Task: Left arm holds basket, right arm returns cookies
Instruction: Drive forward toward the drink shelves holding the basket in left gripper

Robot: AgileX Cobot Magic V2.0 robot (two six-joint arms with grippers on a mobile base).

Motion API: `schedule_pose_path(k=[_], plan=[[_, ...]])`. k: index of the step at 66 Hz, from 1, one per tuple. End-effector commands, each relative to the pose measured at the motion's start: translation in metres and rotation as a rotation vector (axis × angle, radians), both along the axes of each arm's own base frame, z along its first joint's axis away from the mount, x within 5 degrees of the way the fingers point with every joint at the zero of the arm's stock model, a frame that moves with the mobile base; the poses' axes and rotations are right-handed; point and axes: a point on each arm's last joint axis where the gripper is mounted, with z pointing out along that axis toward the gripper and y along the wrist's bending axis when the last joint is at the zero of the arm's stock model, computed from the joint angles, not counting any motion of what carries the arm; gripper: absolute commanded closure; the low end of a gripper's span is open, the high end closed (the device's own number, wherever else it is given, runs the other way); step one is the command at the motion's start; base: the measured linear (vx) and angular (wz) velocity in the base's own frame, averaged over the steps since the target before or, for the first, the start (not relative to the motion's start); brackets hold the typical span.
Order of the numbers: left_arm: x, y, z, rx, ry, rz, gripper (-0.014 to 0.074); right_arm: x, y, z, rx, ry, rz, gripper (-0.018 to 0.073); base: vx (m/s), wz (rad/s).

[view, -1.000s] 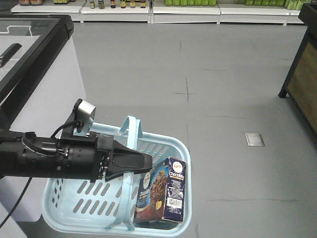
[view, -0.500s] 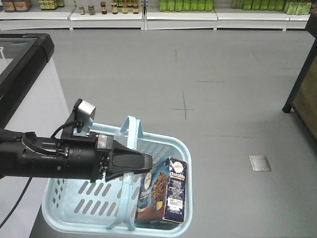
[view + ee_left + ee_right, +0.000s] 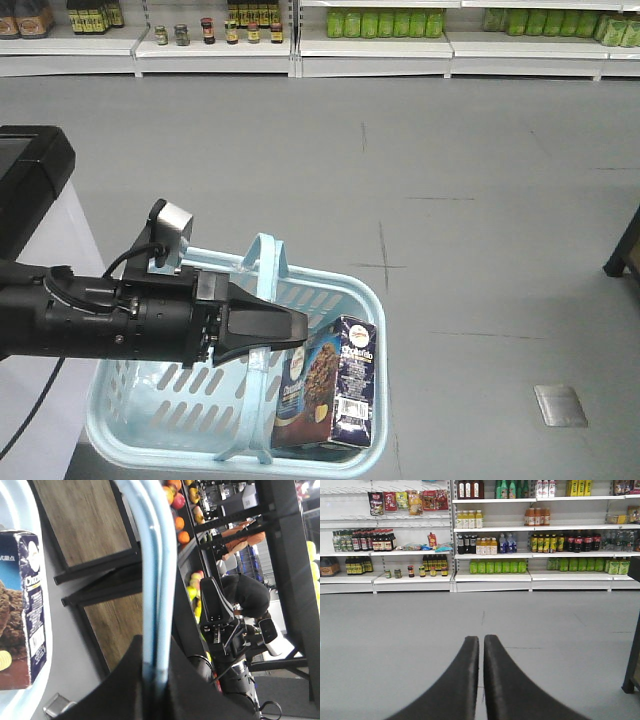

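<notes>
Nearest: black pointed left claw point(image 3: 296, 328) on its cylindrical arm, pinched shut around the thin hoop handle point(image 3: 152, 575) of the light blue slotted plastic basket point(image 3: 140, 440), with the handle passing straight through the grip in the wrist view. Hold it level and steady; likely to swing or tilt if jolted.

Upright in the basket's right-hand corner, close against the wall: dark navy and brown rectangular cookie box point(image 3: 340, 385), barcode side outward, not yet lifted out.

Black curved right claw point(image 3: 481, 650), fingers nearly together with only a slit between, gripping nothing, aimed down the aisle. Open wider before reaching down. Approach from the box's free side, clear of the handle and the left arm.

Beyond: grey floor point(image 3: 450, 200) with a small metal plate point(image 3: 560, 405), and a dark stand leg point(image 3: 625, 245) at far right. Farthest: white shelves point(image 3: 490, 575) of bottles and jars.
</notes>
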Motion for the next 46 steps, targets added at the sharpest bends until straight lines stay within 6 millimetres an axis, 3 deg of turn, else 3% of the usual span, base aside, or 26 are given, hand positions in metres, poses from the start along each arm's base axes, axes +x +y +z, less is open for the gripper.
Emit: schedule_pose_path(k=[1, 46], plan=[[-0.0012, -0.0030, 0.0331, -0.160, -0.065, 0.007, 0.0599, -0.0004, 0.0002, 0.0017, -0.011, -0.068, -0.001, 0.0570, 0.51, 0.05], [-0.0012, -0.0030, 0.0331, -0.160, -0.065, 0.007, 0.0599, -0.0004, 0.0002, 0.0017, -0.011, -0.068, -0.001, 0.0570, 0.51, 0.00]])
